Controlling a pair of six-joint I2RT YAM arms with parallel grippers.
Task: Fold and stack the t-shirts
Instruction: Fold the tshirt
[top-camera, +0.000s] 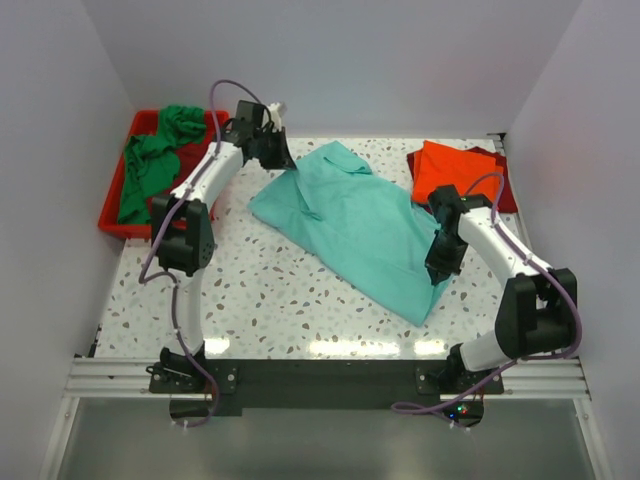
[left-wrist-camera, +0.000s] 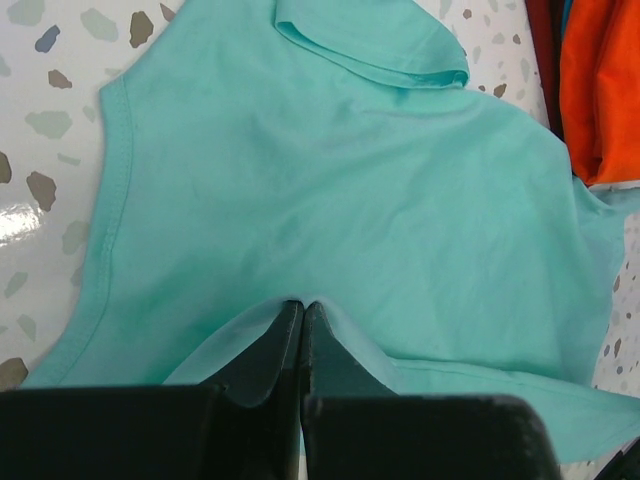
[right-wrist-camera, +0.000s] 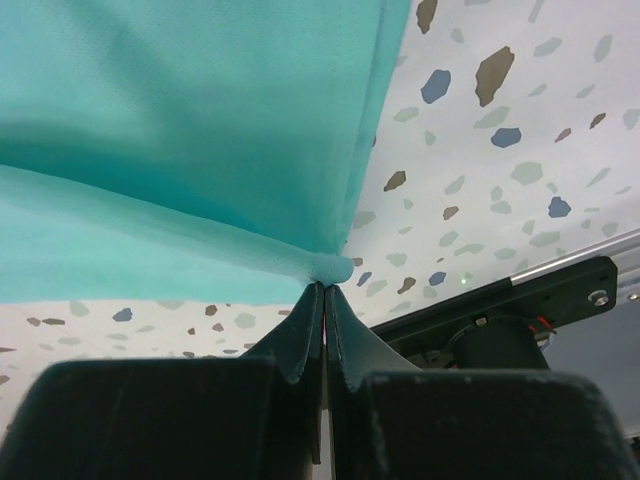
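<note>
Desk (top-camera: 280, 300): white top speckled with grey, brown and blue chips, glossy enough to catch light near the front edge.
Room: plain pale walls (top-camera: 330, 60) close in on three sides; a metal rail (top-camera: 330, 375) runs along the near edge where both arms are bolted.
Tray (top-camera: 112, 205): red, at the far left corner, partly off the desk's left side.
Green shirt (top-camera: 150, 160): crumpled in the tray, with some dark red cloth beside it.
Orange shirt (top-camera: 450, 165): folded at the far right, lying on a dark red shirt (top-camera: 505, 185) whose edge shows to its right.
Teal shirt (top-camera: 360, 225): spread mid-desk on a slant from far left to near right, one sleeve folded over near its far edge.
Left gripper (left-wrist-camera: 302, 305): at the teal shirt's far left end, jaws pressed together, pinching a fold of the cloth.
Right gripper (right-wrist-camera: 323, 285): at the shirt's near right corner, jaws pressed together, pinching the hem, which bunches at the tips and lifts off the desk.
Span: the shirt lies between the two grippers, held at opposite ends.
</note>
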